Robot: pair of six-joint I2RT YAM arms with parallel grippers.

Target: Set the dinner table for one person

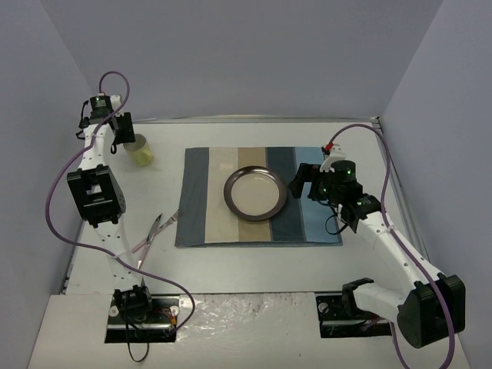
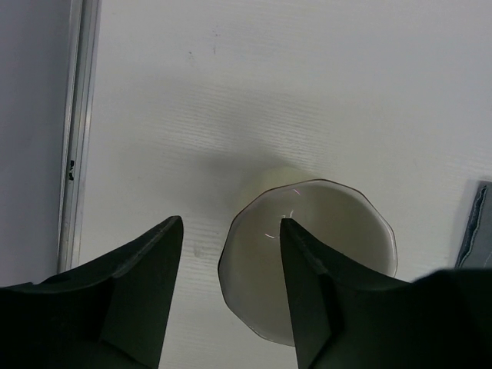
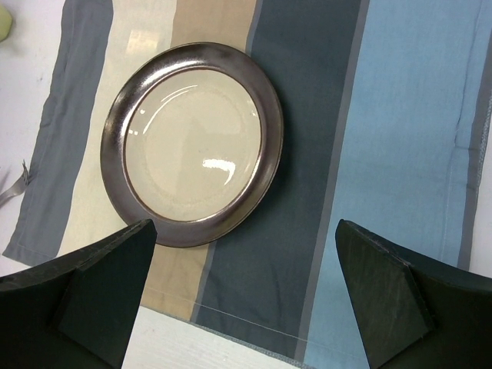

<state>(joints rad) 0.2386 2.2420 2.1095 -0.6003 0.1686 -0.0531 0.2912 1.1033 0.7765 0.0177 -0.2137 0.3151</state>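
Note:
The white dinner table [image 1: 254,265] carries a striped blue-and-beige placemat [image 1: 257,196] with a dark-rimmed cream plate [image 1: 255,192] at its middle. A pale yellow cup [image 1: 143,152] stands at the far left. My left gripper [image 1: 125,142] is open just over it. In the left wrist view the cup [image 2: 338,231] shows from above; the left gripper [image 2: 231,223] straddles its left rim, one finger over the mouth and one outside. My right gripper [image 1: 301,181] is open and empty above the mat, right of the plate. In the right wrist view the right gripper [image 3: 244,227] hangs over the dark blue stripe near the plate [image 3: 192,142].
Metal cutlery [image 1: 154,231] lies on the table [image 2: 269,92] just left of the placemat [image 3: 407,115]. Lavender-grey walls [image 1: 231,54] close in the back and both sides. A metal edge strip [image 2: 77,115] runs along the left wall near the cup.

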